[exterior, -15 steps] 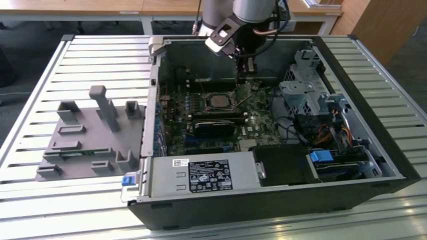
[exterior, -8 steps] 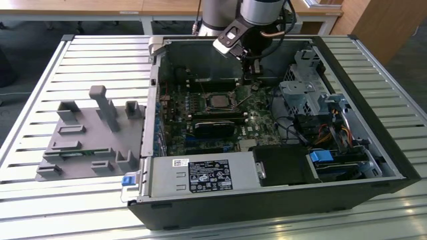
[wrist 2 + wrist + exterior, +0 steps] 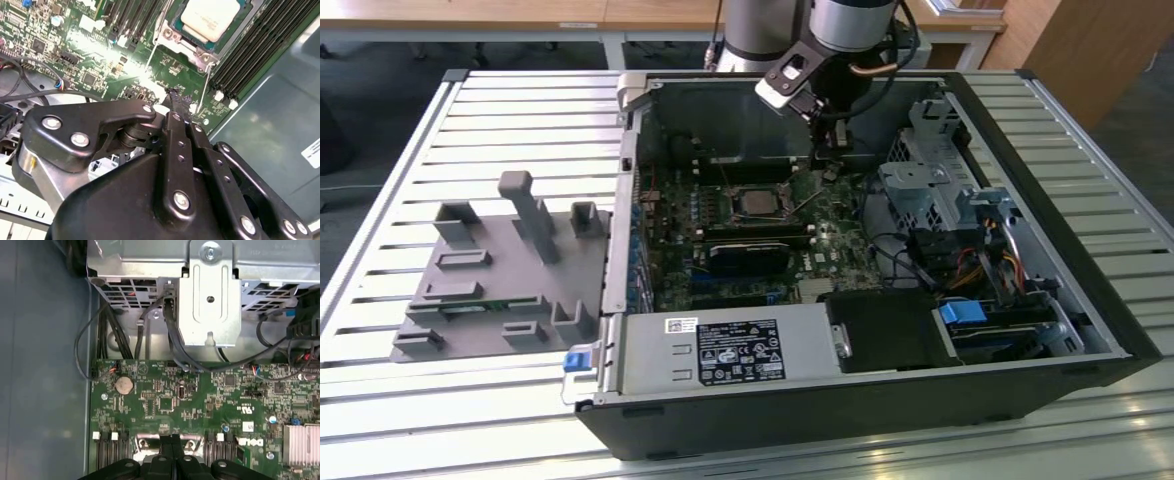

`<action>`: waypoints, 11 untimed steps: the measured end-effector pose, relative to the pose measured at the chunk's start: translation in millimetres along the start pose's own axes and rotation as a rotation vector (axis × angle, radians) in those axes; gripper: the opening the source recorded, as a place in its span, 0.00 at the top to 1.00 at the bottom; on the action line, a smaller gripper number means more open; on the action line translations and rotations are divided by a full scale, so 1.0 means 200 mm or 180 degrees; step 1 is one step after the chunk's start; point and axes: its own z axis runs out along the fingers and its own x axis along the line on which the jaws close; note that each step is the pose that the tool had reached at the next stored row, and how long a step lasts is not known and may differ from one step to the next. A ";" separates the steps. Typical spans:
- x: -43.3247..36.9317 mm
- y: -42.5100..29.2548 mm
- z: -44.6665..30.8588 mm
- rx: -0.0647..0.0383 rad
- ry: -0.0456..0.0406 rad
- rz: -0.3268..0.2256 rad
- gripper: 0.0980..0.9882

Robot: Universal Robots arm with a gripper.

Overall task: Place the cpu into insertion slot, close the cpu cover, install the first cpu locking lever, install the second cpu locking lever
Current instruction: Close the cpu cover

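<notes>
The cpu point(image 3: 209, 17), a pale silver square chip, lies flat in the insertion slot point(image 3: 754, 203) on the green motherboard inside the open computer case. The silvery cpu cover point(image 3: 168, 34) frames the chip, and its edge point(image 3: 145, 443) also shows in the first wrist view. My gripper point(image 3: 827, 172) reaches down into the case just on the exterior view's right of the slot. Its black fingertips point(image 3: 176, 97) are pressed together above the board beside the cover's corner, and they meet at the cover's edge in the first wrist view point(image 3: 172, 440). A thin metal locking lever point(image 3: 202, 92) runs close by the tips.
Black memory slots point(image 3: 255, 45) flank the socket. A metal drive cage point(image 3: 921, 190) with cables stands on the exterior view's right, and a grey power-supply box point(image 3: 720, 350) is at the case front. A grey plastic fixture point(image 3: 494, 270) sits on the slatted table outside the case.
</notes>
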 end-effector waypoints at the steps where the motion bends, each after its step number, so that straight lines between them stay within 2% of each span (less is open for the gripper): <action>1: 0.000 0.006 0.002 0.0001 0.0000 0.0000 0.99; 7: 0.002 0.041 0.010 0.0005 0.0000 0.0000 0.99; 11: 0.003 0.080 0.014 0.0012 0.0000 0.0000 0.99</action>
